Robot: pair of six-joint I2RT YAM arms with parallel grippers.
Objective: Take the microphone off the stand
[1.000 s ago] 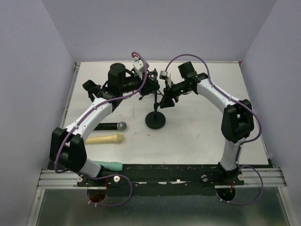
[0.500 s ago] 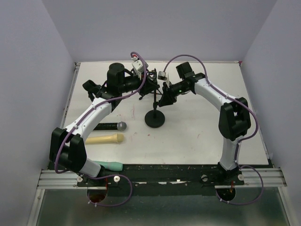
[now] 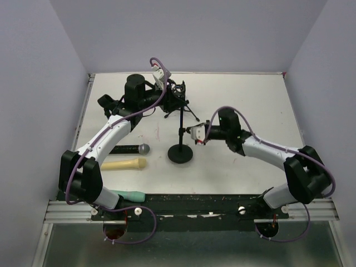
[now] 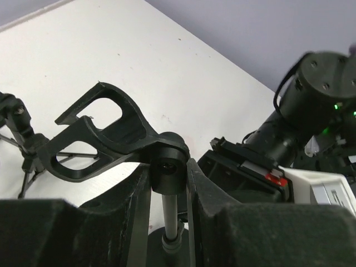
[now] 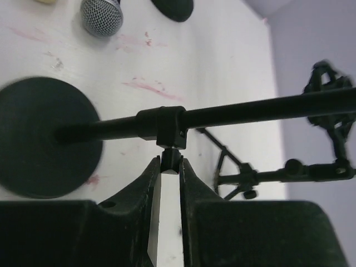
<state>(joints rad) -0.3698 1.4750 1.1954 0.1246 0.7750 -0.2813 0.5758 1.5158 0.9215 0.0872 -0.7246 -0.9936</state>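
Both arms are on the stand [image 3: 180, 154] right now. The left arm climbs from its base, leans toward the far side of the desk [image 3: 250, 100], and its forearm then swings across to the top of the stand. The left hand [image 4: 167, 173] is up there, clamped tight on the round pivot just under the clip [image 4: 139, 133].

The right arm is folded way down low with its elbow sticking out to the right of the stand, and the forearm runs left toward the pole [image 5: 250, 111]. From the wrist cam, the right hand [image 5: 169, 165] is turned sideways, its fingertips pinched together on the little knob [image 5: 171, 160] poking out of the pole's collar [image 5: 164, 127], partway up from the base.

The microphone [image 3: 130, 149], black with a silver grille, is lying flat on the desk just left of the stand's base, not in the clip. A cream mic [image 3: 123, 163] lies right beside it, nearer the arms, and a teal one [image 3: 130, 196] sits by the left arm's base.
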